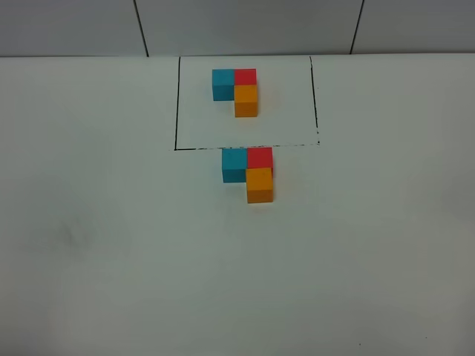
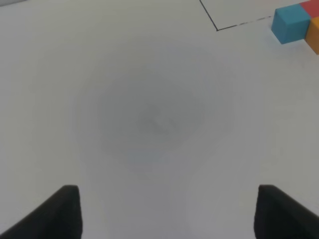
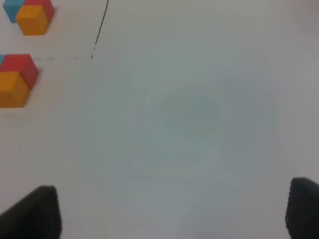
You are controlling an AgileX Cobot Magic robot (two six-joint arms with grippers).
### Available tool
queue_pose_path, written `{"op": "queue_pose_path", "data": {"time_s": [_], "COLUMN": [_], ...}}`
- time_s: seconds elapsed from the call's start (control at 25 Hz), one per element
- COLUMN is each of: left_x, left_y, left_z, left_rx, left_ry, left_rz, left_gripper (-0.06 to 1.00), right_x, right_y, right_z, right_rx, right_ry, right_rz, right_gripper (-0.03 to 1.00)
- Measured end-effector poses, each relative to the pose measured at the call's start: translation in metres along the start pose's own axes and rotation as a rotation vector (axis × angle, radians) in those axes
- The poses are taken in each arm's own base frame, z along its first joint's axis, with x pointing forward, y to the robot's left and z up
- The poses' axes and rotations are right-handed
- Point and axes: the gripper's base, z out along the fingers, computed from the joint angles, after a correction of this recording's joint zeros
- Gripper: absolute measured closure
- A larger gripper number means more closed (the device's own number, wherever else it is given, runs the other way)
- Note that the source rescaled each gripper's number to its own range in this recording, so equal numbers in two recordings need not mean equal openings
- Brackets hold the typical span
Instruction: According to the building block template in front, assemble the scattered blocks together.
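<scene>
The template [image 1: 236, 90] is an L of teal-blue, red and orange cubes inside a thin black drawn rectangle at the back of the white table. Just in front of the frame, the three loose cubes touch in the same L: teal-blue [image 1: 234, 164], red [image 1: 260, 158], orange [image 1: 260, 185]. Neither gripper shows in the high view. In the left wrist view the left gripper [image 2: 169, 211] is open and empty, with the teal-blue cube [image 2: 290, 24] far off. In the right wrist view the right gripper [image 3: 174, 211] is open and empty; the red [image 3: 22, 66] and orange [image 3: 11, 88] cubes lie far off.
The white table [image 1: 111, 259] bears only the cubes and the drawn frame [image 1: 177, 104]. A grey wall with dark seams [image 1: 141, 28] stands behind the table's back edge.
</scene>
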Motion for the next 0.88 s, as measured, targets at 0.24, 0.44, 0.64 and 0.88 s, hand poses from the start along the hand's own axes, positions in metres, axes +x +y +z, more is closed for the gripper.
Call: {"op": "queue_pose_path", "data": {"time_s": [0.24,0.44,0.64,0.88], "left_x": [0.0,0.0,0.0,0.0], "left_y": [0.0,0.0,0.0,0.0], "left_z": [0.0,0.0,0.0,0.0], "left_rx": [0.0,0.0,0.0,0.0], "left_ry": [0.0,0.0,0.0,0.0], "left_rz": [0.0,0.0,0.0,0.0], "left_gripper": [0.32,0.32,0.32,0.32], "right_x": [0.0,0.0,0.0,0.0], "right_y": [0.0,0.0,0.0,0.0], "right_z": [0.0,0.0,0.0,0.0], "right_rx": [0.0,0.0,0.0,0.0], "right_ry": [0.0,0.0,0.0,0.0], "right_rz": [0.003,0.003,0.003,0.003], "right_gripper": [0.15,0.15,0.15,0.15]}}
